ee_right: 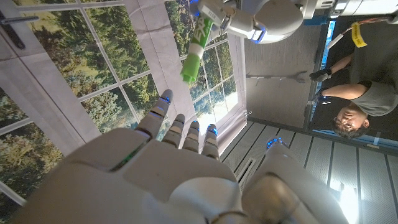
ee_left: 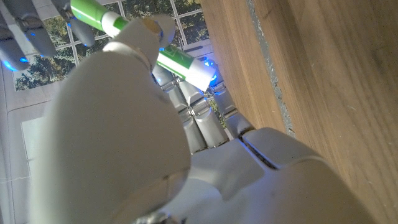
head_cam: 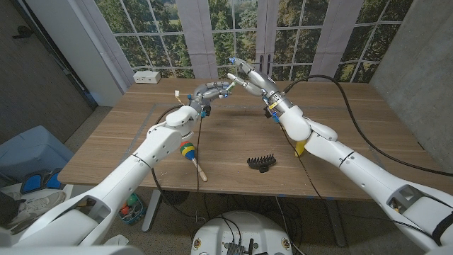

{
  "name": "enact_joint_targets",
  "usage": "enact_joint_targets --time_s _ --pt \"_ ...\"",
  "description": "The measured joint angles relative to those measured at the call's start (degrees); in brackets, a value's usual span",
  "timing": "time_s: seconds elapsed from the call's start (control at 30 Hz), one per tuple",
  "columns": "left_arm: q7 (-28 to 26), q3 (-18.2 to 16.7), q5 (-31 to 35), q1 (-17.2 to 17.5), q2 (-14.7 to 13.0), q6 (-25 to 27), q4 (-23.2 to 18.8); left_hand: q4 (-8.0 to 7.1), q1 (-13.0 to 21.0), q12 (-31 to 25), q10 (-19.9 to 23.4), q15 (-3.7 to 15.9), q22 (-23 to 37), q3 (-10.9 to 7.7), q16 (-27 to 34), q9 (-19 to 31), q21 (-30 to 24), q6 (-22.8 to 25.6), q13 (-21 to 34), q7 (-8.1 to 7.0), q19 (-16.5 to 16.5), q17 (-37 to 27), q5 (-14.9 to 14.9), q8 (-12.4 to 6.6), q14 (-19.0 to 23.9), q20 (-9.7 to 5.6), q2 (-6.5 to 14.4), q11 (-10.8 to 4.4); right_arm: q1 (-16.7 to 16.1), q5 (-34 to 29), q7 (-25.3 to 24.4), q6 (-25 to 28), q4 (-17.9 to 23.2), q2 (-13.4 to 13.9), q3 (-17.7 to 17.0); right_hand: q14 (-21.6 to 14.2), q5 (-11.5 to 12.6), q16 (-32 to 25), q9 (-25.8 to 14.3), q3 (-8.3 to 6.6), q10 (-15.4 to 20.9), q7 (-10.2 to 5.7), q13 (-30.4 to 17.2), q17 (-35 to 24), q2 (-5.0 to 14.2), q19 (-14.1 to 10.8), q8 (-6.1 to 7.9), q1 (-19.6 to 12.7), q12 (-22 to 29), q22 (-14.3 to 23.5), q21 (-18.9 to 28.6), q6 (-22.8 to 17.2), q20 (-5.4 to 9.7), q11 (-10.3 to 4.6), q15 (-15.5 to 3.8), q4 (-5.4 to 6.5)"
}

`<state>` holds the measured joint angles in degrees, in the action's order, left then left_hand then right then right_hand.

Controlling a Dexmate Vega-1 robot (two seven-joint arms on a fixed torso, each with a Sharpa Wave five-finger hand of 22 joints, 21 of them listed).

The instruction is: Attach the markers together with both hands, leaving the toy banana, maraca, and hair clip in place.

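Two things lie nearest on the wooden table (head_cam: 233, 142): the maraca (head_cam: 190, 154) under the left forearm and the black hair clip (head_cam: 260, 162) toward the right. A yellow toy banana (head_cam: 300, 147) peeks from beneath the right arm. Farther back, raised above the table, the left hand (head_cam: 206, 94) grips a green-and-white marker (ee_left: 180, 62), and the right hand (head_cam: 249, 76) is open and empty, the hands close together.

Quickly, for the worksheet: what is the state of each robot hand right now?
Left hand: holding a green marker.
Right hand: open and empty.
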<state>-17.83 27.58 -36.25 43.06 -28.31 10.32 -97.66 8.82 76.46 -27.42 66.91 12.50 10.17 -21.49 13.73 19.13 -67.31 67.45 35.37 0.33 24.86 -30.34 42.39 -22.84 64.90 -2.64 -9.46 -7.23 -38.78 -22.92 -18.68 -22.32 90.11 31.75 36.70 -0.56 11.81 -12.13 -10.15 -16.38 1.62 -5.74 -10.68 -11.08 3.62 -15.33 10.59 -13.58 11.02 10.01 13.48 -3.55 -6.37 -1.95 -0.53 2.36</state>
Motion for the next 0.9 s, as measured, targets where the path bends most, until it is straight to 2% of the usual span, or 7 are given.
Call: enact_joint_targets --time_s 0.33,0.37,0.43,0.57,0.63,0.73,0.9 --pt "-2.83 1.46 6.92 -0.31 -2.26 4.21 -3.60 -0.09 0.53 2.26 0.00 -0.53 0.11 1.02 -0.04 -0.17 0.00 -0.75 -0.70 -0.74 -1.63 0.59 -0.63 0.71 -0.96 0.18 0.54 0.00 -1.57 1.64 -0.16 -0.33 1.51 0.65 -1.96 -0.08 -0.50 0.00 0.00 0.00 0.22 0.19 0.00 -0.27 0.00 0.00 0.00 0.00 0.00 0.28 -0.42 -0.24 0.00 0.21 -0.09 -0.47" --pt "-2.94 1.98 7.97 -0.65 -3.16 5.16 -4.73 -0.09 0.55 2.37 -0.01 -0.52 0.11 1.02 -0.03 -0.13 0.00 -0.99 -0.73 -0.89 -1.81 0.61 -0.70 0.83 -1.20 0.06 0.56 -0.01 -1.81 2.15 -0.12 -0.31 1.84 0.80 -2.27 -0.08 -0.50 0.00 0.00 0.00 0.22 -0.01 0.00 -0.27 0.00 0.00 0.07 0.00 0.00 0.28 -0.42 -0.45 0.00 0.22 -0.09 -0.47" --pt "-3.07 2.28 9.16 -0.88 -3.64 6.28 -5.31 -0.13 0.75 2.88 -0.01 -0.73 0.11 1.38 -0.37 -0.10 0.00 -1.36 -0.76 -0.54 -2.23 0.80 -1.11 0.84 -1.58 0.18 0.76 -0.01 -2.13 2.43 0.02 -0.17 2.22 0.97 -2.63 -0.08 -0.50 0.00 0.00 0.00 0.22 -0.01 0.00 -0.27 0.00 -0.01 0.23 0.00 0.00 0.28 -0.42 -0.45 0.02 0.21 -0.09 -0.47" --pt "-3.35 3.09 11.89 -1.55 -4.74 8.94 -6.67 -0.10 0.90 3.35 -0.01 -0.93 0.10 1.50 -0.42 -0.10 0.32 -1.60 -0.90 -0.75 -2.56 0.87 -1.59 0.84 -1.99 0.08 0.91 -0.01 -2.83 3.34 0.64 0.38 2.93 1.41 -3.42 -0.31 -0.50 -0.40 0.00 -0.24 0.60 0.21 0.00 -0.49 0.16 -1.15 0.23 0.13 0.10 0.27 -0.42 -1.10 1.63 -0.16 0.14 -0.71" --pt "-3.56 3.59 13.24 -1.95 -5.28 10.27 -7.38 -0.10 0.91 3.62 -0.01 -1.03 0.10 1.51 -0.42 -0.10 0.45 -2.01 -0.93 -0.52 -2.76 1.10 -1.59 0.84 -2.27 0.09 0.92 -0.01 -3.13 4.13 1.13 0.70 3.24 1.61 -3.76 -0.39 -0.50 -0.45 0.00 -0.24 0.91 0.30 0.00 -0.61 0.90 -1.22 0.46 0.85 0.23 0.27 -0.42 -1.37 2.48 0.06 0.23 -0.71" --pt "-3.90 4.64 15.51 -2.73 -6.09 12.41 -8.54 -0.07 1.12 3.80 -0.01 -1.03 0.10 1.96 -0.42 -0.16 0.45 -2.08 -1.09 -0.46 -2.94 1.14 -2.04 0.84 -2.28 0.27 1.13 -0.01 -3.61 6.01 2.35 1.42 3.75 1.92 -4.39 -0.39 -0.50 -0.45 0.00 -0.25 1.37 0.50 0.00 -0.80 1.98 -1.23 0.49 0.90 0.45 0.27 -0.43 -1.98 2.49 -0.30 0.23 -0.70" --pt "-4.64 6.28 19.62 -3.70 -6.97 16.07 -9.88 -0.07 1.11 4.20 -0.02 -1.33 0.10 1.97 -0.42 -0.27 0.45 -2.17 -1.23 -0.54 -2.95 1.25 -2.37 0.84 -2.57 0.28 1.13 -0.02 -4.23 9.76 4.78 2.83 4.29 2.34 -5.27 -0.39 -0.54 -0.45 0.00 -0.41 1.79 0.71 0.00 -1.06 2.31 -1.23 0.49 1.23 0.46 0.27 -0.42 -2.40 2.48 -0.30 0.23 -0.54"
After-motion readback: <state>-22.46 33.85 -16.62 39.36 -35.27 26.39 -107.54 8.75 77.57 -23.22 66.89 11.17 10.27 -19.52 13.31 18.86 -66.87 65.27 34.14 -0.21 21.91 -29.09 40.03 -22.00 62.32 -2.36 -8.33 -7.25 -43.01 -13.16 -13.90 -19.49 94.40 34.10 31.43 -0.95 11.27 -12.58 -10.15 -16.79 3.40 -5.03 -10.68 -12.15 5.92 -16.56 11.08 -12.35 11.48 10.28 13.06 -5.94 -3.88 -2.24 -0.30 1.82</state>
